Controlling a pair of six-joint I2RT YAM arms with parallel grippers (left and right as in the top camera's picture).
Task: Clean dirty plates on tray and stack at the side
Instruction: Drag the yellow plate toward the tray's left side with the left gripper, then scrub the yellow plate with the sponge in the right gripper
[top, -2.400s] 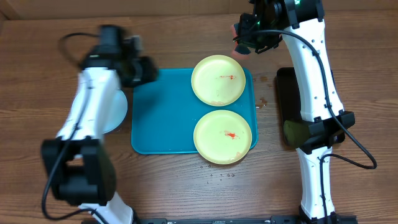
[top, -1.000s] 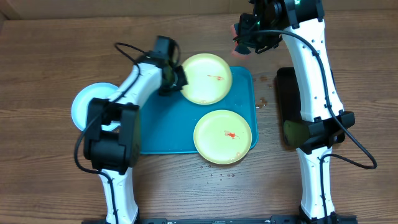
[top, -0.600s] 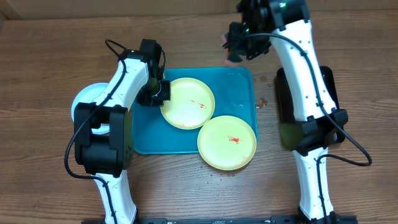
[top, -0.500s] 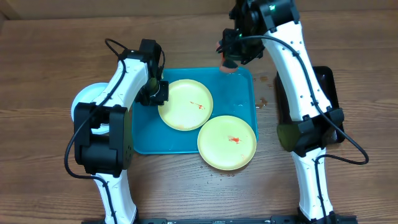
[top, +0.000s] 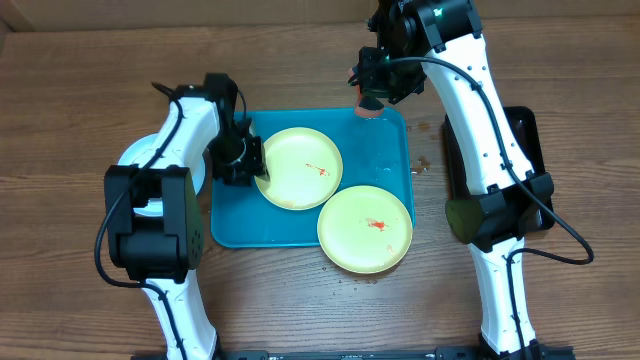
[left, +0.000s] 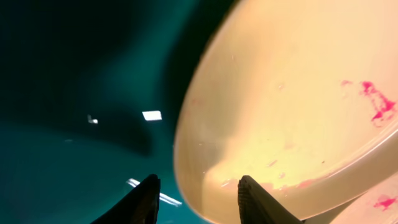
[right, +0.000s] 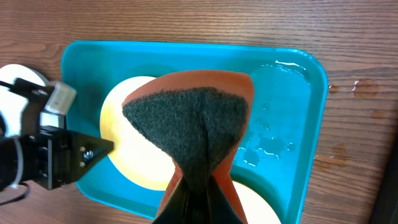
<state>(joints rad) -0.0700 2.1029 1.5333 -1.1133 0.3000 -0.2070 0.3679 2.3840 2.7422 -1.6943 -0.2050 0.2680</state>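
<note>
The teal tray lies mid-table. One yellow-green plate with a red smear lies on it. A second smeared plate overlaps the tray's near right corner. The pale white-blue plate lies on the table to the left, partly under my left arm. My left gripper is open, its fingers straddling the first plate's left rim. My right gripper is shut on an orange sponge, dark scouring side outward, held above the tray's far edge.
A narrow black tray lies to the right of the teal tray, behind my right arm. Water drops lie on the teal tray's right part and on the table.
My left gripper reached the far plate and dragged it from the tray's far right corner towards the middle left. My right gripper moved left and down with the sponge.
</note>
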